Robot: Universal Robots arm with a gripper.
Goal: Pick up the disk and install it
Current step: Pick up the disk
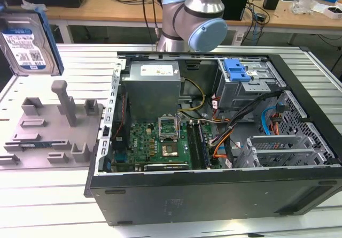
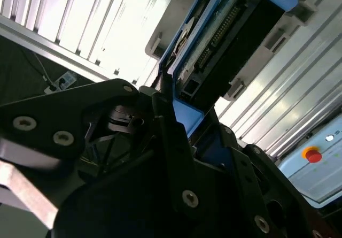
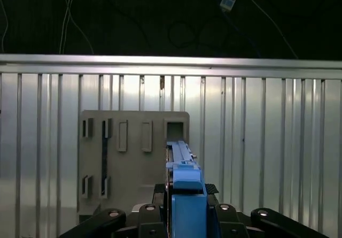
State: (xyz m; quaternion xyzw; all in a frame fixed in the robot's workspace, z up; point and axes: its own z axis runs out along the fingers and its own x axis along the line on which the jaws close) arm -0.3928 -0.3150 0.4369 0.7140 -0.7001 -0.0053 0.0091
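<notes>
Blue-framed disk [image 2: 230,29] sits clamped in the tool [image 2: 189,124].

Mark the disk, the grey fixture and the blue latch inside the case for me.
disk [image 1: 22,45]: exterior view, on its white-and-blue label.
grey fixture [image 1: 65,104]: exterior view, on its tall upright post.
blue latch [image 1: 236,69]: exterior view, middle of its blue face.

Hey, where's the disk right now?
In the exterior view the disk is at the far left, held upright in the air by the gripper, over the grey fixture that sits beside the open computer case.
</notes>
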